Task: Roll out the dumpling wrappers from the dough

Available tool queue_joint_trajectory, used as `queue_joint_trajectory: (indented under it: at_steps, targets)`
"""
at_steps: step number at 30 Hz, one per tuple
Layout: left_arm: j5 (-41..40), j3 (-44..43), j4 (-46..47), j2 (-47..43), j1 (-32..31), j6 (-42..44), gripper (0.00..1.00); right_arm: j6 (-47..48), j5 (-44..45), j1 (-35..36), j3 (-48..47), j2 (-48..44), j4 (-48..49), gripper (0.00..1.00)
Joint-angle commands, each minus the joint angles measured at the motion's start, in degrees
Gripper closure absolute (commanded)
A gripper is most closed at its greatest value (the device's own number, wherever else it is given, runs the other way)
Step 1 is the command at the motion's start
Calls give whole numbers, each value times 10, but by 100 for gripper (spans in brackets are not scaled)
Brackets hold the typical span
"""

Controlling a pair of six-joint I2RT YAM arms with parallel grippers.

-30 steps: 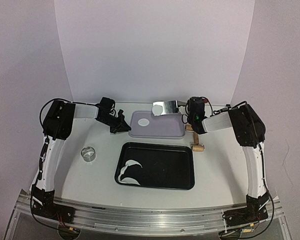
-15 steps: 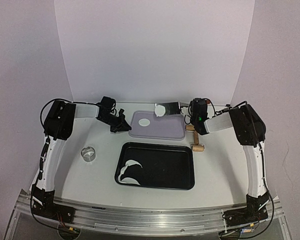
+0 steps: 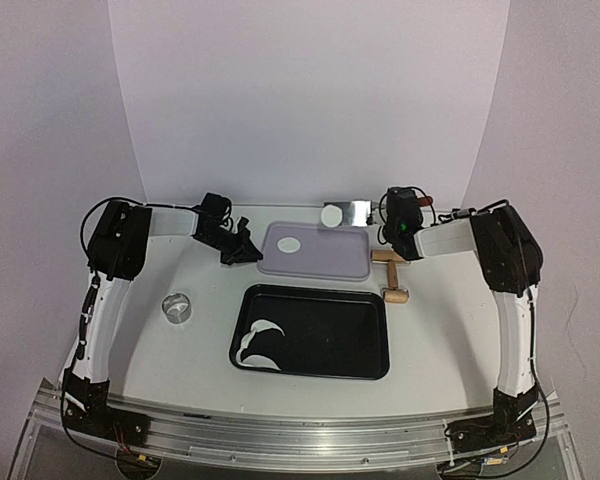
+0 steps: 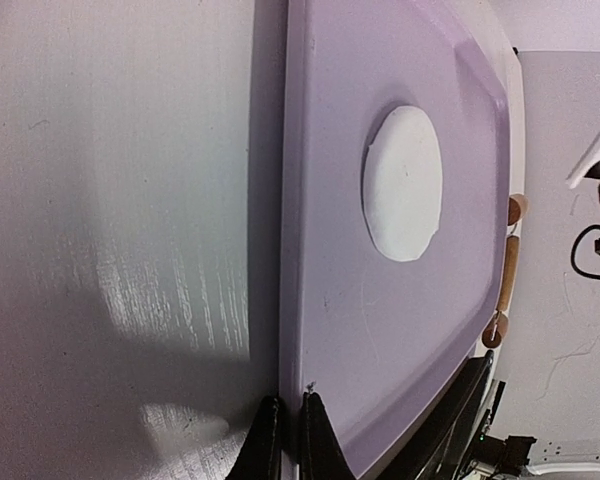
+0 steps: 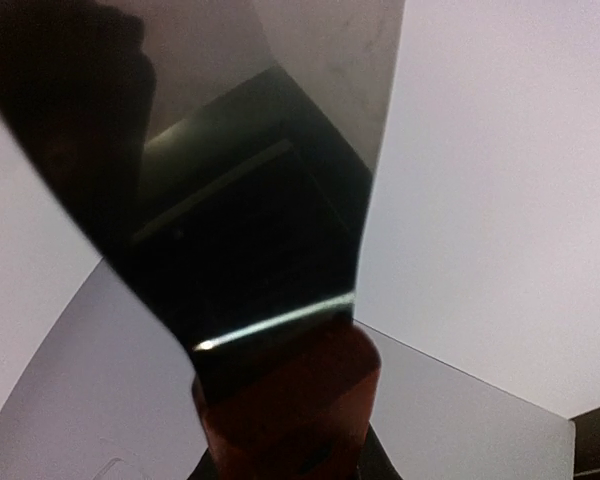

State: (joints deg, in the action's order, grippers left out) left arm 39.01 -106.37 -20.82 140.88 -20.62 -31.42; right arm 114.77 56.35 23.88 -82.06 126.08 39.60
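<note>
my right gripper (image 3: 383, 216) pinches scraper (image 3: 348, 211), pointing left; wrapper (image 3: 330, 214) on it just beyond lavender tray (image 3: 330, 264) far rim. left gripper (image 4: 290, 440) pinches tray's left rim.

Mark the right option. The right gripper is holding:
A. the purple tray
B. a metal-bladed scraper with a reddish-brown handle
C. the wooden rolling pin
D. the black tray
B. In the right wrist view the scraper fills the frame, blade up and handle at the fingers. In the top view the right gripper holds it out with a wrapper on the blade, while the rolling pin lies on the table.
</note>
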Motion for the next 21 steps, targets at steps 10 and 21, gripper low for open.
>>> queue_joint_trajectory:
  at_steps: [10, 21]
  targets:
    - [-8, 38, 3, -3, -2, -14, 95, -727, -103, 8, -217, -84, -1026, 100]
    - [-8, 29, 5, -6, -1, -15, 95, -989, -623, 13, -346, -28, -1267, 100]
